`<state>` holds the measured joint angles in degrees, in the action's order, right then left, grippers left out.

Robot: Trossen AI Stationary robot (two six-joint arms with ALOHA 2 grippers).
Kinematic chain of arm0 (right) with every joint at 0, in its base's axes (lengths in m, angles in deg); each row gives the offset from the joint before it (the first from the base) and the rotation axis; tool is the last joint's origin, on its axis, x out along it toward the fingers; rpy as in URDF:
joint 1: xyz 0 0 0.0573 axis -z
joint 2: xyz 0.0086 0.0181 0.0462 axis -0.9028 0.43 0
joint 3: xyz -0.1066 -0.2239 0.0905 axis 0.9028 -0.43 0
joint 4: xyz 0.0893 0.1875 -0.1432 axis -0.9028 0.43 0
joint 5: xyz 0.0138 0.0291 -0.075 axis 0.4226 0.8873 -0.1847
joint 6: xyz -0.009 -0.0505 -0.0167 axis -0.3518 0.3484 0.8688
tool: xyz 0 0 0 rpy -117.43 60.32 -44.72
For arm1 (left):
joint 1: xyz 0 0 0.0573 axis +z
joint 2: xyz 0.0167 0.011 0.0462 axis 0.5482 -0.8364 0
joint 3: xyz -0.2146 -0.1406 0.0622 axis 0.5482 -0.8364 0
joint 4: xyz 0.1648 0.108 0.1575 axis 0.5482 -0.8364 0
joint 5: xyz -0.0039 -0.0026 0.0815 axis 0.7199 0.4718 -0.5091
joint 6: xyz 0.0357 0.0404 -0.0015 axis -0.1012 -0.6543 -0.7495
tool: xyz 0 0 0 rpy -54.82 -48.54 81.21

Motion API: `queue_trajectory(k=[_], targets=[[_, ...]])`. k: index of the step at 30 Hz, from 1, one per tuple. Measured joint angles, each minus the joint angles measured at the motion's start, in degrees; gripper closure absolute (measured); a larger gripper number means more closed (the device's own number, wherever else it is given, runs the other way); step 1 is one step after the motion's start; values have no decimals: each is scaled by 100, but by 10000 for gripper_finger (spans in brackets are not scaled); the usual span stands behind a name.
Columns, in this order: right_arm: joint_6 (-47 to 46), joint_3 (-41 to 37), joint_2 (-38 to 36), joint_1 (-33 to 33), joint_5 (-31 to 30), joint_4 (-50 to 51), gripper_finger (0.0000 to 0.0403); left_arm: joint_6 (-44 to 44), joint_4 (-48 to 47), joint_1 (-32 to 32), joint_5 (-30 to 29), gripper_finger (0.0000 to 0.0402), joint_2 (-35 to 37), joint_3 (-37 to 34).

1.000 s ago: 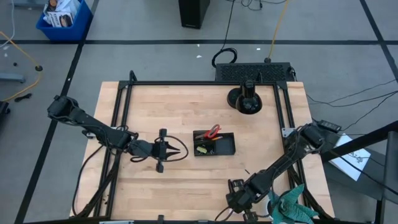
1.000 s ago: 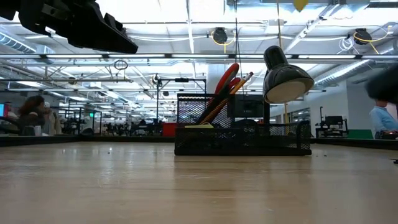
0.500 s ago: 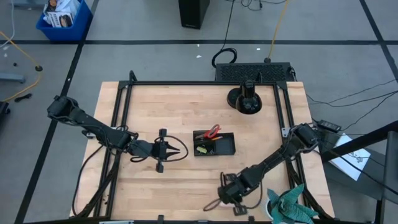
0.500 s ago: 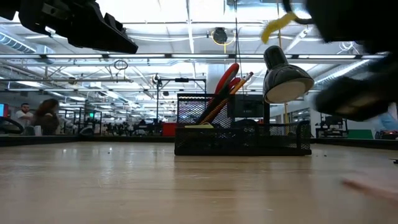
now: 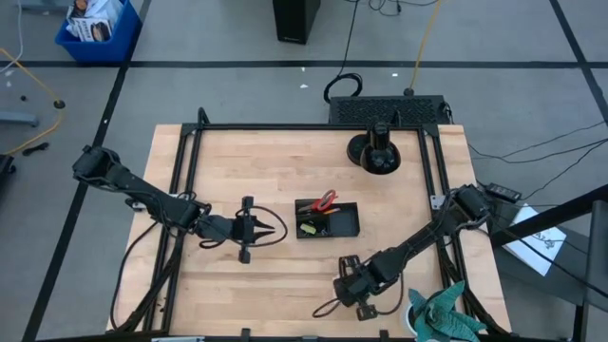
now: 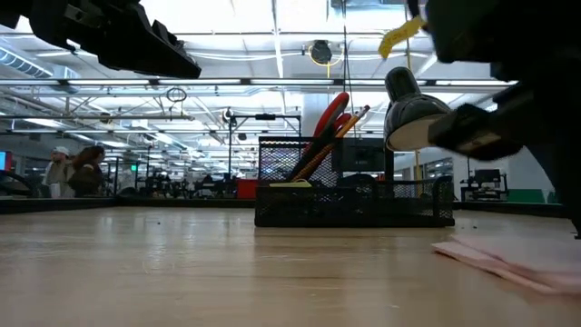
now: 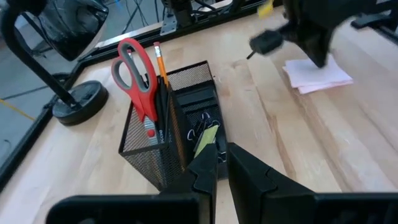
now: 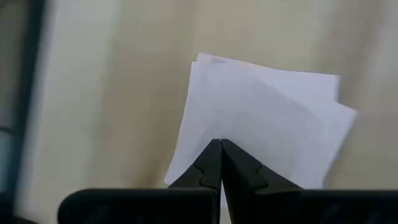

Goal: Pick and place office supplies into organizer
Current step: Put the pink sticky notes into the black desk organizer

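The black mesh organizer (image 5: 342,223) (image 7: 155,158) stands mid-table. Red-handled scissors (image 7: 134,68), an orange pencil (image 7: 158,56) and black pens stand upright in it; binder clips (image 7: 199,124) and a yellow-green piece (image 7: 208,137) lie in its tray. The pink sticky-note pad (image 7: 317,73) (image 6: 508,259) lies flat on the table near its near edge, its sheets slightly fanned. My right gripper (image 5: 347,285) (image 8: 221,146) hovers shut over the pad's edge. My left gripper (image 5: 282,231) (image 7: 222,158) waits slightly open, left of the organizer, pointing at it. My right gripper points down at the sticky-note pad (image 8: 267,118), its shut tips over one edge of the pad. I cannot tell whether they touch it. The pad lies flat on the table.
A desk lamp with a round black base (image 5: 373,152) (image 7: 78,102) stands at the far right of the table, its head (image 6: 418,118) hanging well beyond the organizer. A teal-green cloth (image 5: 446,318) lies at the near right corner. Bare wood lies between the organizer and the pad.
My right gripper moved slightly to the left and toward the organizer. In the low view, the pink pad, unseen at first, now shows lying on the table at the right.
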<state>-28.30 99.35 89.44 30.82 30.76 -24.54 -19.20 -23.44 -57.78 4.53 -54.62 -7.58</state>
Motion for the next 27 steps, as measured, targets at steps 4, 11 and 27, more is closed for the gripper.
queue_trajectory(k=[4, 11, 27], targets=[[95, -4, -465, -105, -624, -18, 403, -134, -8, -124, -241, 360, 0, 2], [119, 7, -1051, -283, -1363, -69, 383, 143, 206, -433, -375, 360, -361, 35], [-177, 16, -1039, -557, -1039, -8, 219, 205, -1122, -955, -65, 360, -3484, 2664]])
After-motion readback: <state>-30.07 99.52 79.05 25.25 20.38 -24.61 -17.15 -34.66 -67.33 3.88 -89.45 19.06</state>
